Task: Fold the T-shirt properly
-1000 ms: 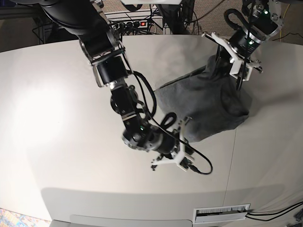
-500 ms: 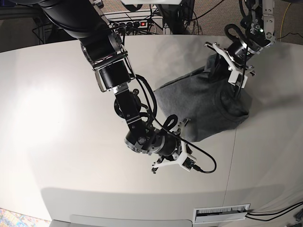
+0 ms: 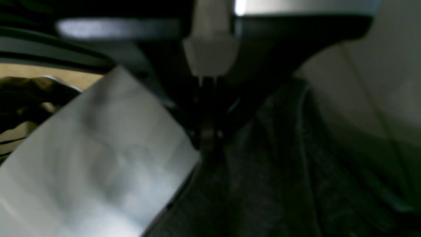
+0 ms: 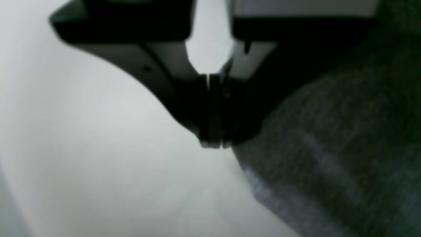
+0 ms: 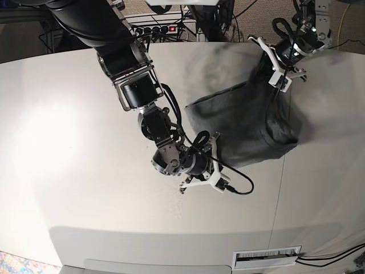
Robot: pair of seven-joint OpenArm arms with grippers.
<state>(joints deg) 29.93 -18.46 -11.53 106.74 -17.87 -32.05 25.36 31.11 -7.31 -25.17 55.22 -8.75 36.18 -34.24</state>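
The heather-grey T-shirt [image 5: 239,125] lies bunched on the white table at the right of the base view, its far side pulled up. My left gripper [image 5: 275,85] is shut on that raised far edge; in the left wrist view its tips [image 3: 208,141] pinch dark cloth [image 3: 279,171]. My right gripper [image 5: 215,140] is at the shirt's near left edge. In the right wrist view its jaws [image 4: 213,143] are closed, and the shirt's edge [image 4: 329,158] runs from the tips to the right.
The white table [image 5: 85,142] stretches wide to the left. A seam [image 5: 280,194] runs down the tabletop near the shirt. A slotted vent [image 5: 267,257] sits at the front edge. A power strip and cables [image 5: 162,27] lie behind the table.
My left gripper has come down, lowering the shirt's far edge. My right gripper has come down at the shirt's near left edge, drawing that edge in.
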